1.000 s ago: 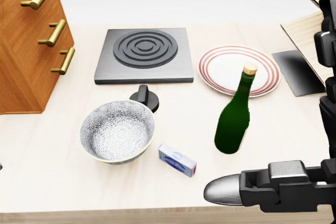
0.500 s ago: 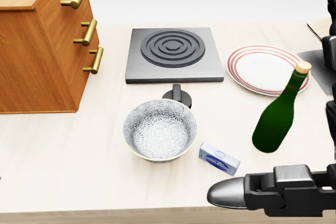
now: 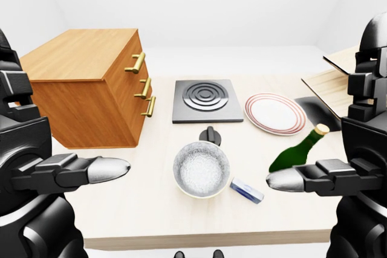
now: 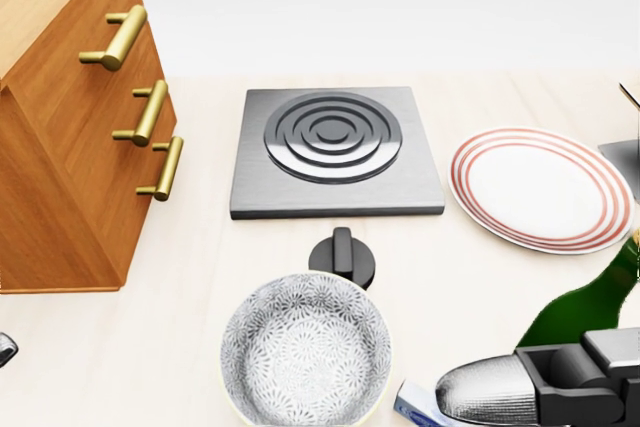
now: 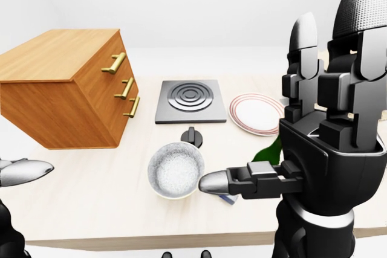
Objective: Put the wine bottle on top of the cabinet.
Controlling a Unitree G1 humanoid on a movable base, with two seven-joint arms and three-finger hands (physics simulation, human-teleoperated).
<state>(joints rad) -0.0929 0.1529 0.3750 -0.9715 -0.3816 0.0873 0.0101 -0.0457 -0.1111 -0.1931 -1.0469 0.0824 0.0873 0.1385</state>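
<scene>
The green wine bottle (image 3: 295, 153) with a tan cork stands upright on the light table right of the bowl. In the head view its body (image 4: 590, 305) and neck show at the lower right. My right hand (image 3: 302, 179) hovers just below the bottle with fingers spread, open and holding nothing. At the left of the left-eye view my left hand (image 3: 91, 170) is open too and far from the bottle. The wooden cabinet (image 3: 91, 83) with brass handles stands at the table's left; its flat top (image 3: 81, 52) is bare.
A grey hotplate (image 4: 335, 152) with its black knob (image 4: 342, 255) lies mid-table. Below it sits a patterned bowl (image 4: 305, 352). A red-rimmed plate (image 4: 540, 187) is at the right, a small blue-white box (image 3: 247, 190) beside the bowl, and a dark mat (image 3: 317, 110) with wooden boards at the far right.
The camera has moved: the whole picture first shifted right, then drew closer. The bottle still stands upright. My right hand stays low beside it.
</scene>
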